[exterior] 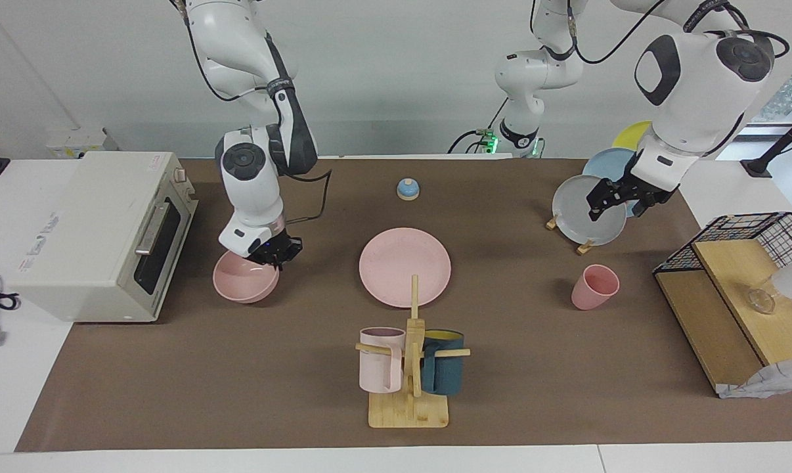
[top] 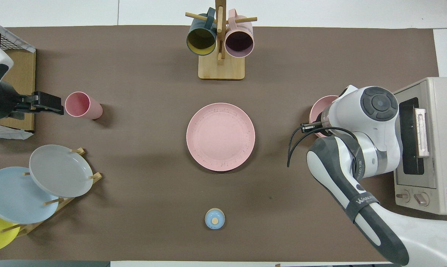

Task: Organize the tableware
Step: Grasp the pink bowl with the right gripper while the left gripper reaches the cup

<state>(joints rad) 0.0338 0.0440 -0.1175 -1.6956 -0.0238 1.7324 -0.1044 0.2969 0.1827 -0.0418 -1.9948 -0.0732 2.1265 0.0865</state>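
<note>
Faintly, "WANX…" on right arm (top: 357, 196)

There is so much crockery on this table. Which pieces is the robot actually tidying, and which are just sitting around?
In the job:
salmon-pink plate, mid-table
salmon-pink bowl, under the right gripper, in front of the toaster oven
salmon-pink cup; the left gripper hangs up near it

Just lying about:
grey plate, blue plate, yellow plate
pale pink mug, teal mug
small bell

Matte pink plate (exterior: 404, 266), wooden mug rack (exterior: 409, 410), wire basket (exterior: 757, 233), matt brown mat (exterior: 238, 394)
</note>
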